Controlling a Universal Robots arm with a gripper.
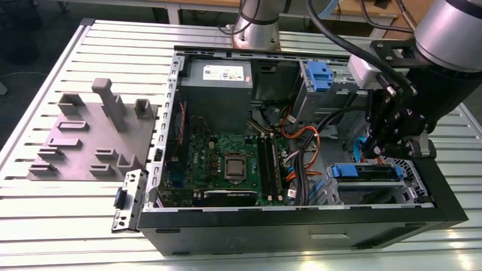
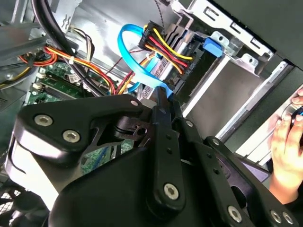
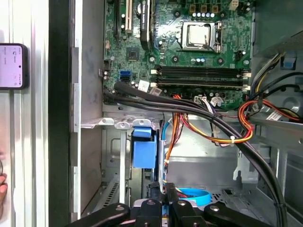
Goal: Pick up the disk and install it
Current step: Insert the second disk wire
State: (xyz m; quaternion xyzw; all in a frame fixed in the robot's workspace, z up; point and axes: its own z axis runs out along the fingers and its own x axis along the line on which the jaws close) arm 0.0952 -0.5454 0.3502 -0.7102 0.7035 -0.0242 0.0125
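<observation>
Close in, gripper fingers pinching the blue cable between the tips. Disk sits in the computer case's lower bay, just beside the gripper. Motherboard farther off.

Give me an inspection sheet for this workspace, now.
Surface: slatted table, bearing the open case.
Job's things: disk looks slotted into the lower bay, blue rail showing; seating unclear.
Clutter: grey fixture plate; phone.
Grippers: tool shut on the blue cable, inside the case above the disk.
Cables: blue cable in the tool, red-yellow bundle beside it.
Surroundings: a hand outside the case.
</observation>
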